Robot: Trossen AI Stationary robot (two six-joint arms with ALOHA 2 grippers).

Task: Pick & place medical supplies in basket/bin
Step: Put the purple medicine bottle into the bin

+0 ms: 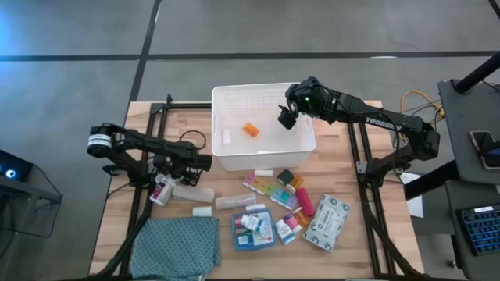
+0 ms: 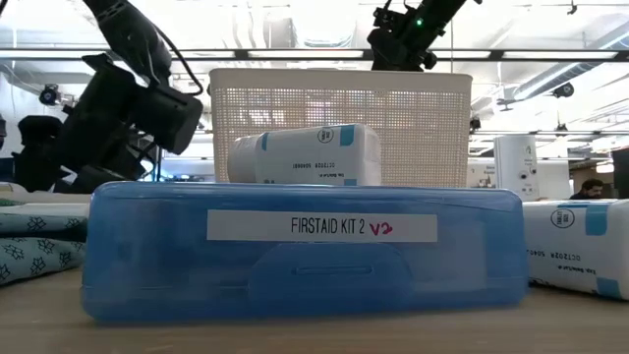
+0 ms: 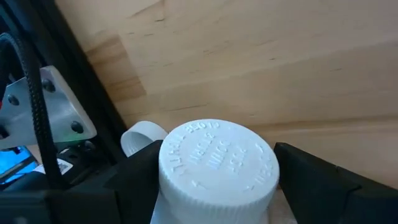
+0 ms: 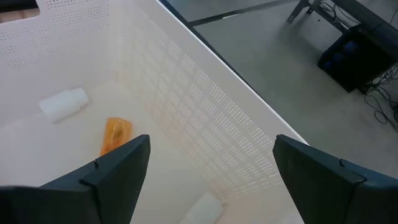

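My left gripper [image 1: 165, 186] is at the table's left side, closing on a bottle with a white ribbed cap [image 3: 217, 163] and a pink-and-white label [image 1: 162, 192]. My right gripper [image 1: 287, 118] hangs open above the white bin [image 1: 303, 144], over its right half, touching nothing. On the bin's floor lie an orange container [image 4: 115, 134], a white bottle [image 4: 63, 102] and another white item [image 4: 203, 208]. Near of the bin lie the pill organiser strip [image 1: 270, 190], the blue first-aid box [image 1: 254, 230], the wipes pack [image 1: 328, 222], white tubes [image 1: 234, 202] and a pink container [image 1: 305, 204]. My left gripper is closing on the bottle with its two fingers [image 3: 134, 180], one on each side, right at the white ribbed cap [image 3: 186, 186]. The cap's top faces the wrist camera. Whether the bottle's base is on the table, I cannot tell.
A teal patterned folded cloth [image 1: 178, 246] lies at the near left corner. A small white cap-like item [image 3: 140, 136] sits just beyond the bottle at my left gripper. Black frame rails [image 1: 156, 129] run along both sides of the table. Bare wood shows right of the bin.
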